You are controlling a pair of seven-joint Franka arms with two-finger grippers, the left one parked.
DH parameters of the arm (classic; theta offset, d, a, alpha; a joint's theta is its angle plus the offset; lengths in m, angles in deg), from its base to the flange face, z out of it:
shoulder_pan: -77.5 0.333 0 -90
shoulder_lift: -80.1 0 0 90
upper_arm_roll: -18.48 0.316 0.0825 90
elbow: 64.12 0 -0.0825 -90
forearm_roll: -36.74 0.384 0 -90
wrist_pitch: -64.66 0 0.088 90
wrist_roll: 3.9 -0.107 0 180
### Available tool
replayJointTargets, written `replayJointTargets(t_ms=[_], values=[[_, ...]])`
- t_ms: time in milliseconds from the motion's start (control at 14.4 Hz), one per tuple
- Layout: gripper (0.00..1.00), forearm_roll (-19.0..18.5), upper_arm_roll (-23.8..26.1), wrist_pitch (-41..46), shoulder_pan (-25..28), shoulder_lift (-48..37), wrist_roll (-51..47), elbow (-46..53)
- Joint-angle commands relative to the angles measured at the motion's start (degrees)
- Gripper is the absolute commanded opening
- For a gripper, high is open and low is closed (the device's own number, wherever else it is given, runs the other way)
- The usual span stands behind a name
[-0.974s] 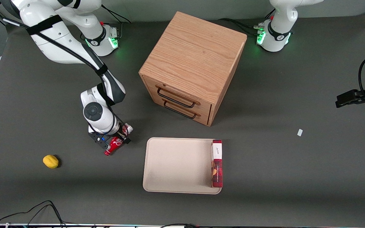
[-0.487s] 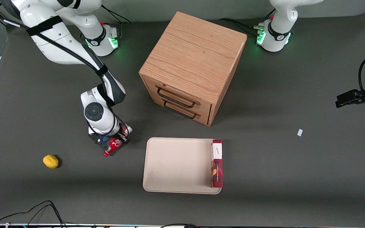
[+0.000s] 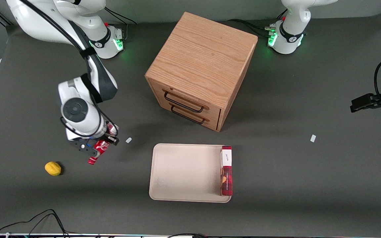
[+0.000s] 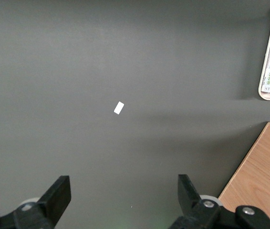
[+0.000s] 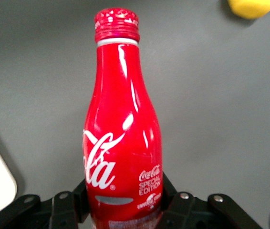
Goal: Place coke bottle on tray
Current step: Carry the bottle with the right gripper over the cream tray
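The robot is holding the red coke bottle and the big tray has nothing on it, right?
Not quite. The gripper does hold the coke bottle, but the tray is not bare: the front view shows a red-and-white box along its edge.

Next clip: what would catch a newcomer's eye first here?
The red coke bottle stands out most, clamped low on its body by the gripper above the mat toward the working arm's end. Next comes the wooden cabinet mid-table, with the beige tray nearer the front camera carrying a red-and-white box. A yellow lemon lies beside the gripper.
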State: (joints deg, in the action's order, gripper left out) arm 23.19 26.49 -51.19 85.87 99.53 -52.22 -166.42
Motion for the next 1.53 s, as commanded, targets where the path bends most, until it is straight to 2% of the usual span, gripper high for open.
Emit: replayJointTargets(t_ms=[0, 278, 417, 696, 904, 1252, 1461], values=[[0.0, 3.96, 0.07, 11.04, -0.46, -2.72, 8.84, 7.68], [0.0, 8.45, 0.95, 26.52, 0.42, -1.68, 11.93, 23.69], [0.0, 10.65, 1.65, 27.43, 1.12, -0.97, 12.02, 26.96], [0.0, 10.22, 8.58, 26.55, 1.65, 7.7, 11.24, 36.17], [0.0, 10.31, 10.79, 18.5, 2.0, 15.53, 10.1, 37.78], [0.0, 10.13, 10.71, -1.36, 4.28, 29.59, 8.33, 37.69], [0.0, 9.78, 10.44, -8.06, 4.64, 34.52, 8.51, 37.69]])
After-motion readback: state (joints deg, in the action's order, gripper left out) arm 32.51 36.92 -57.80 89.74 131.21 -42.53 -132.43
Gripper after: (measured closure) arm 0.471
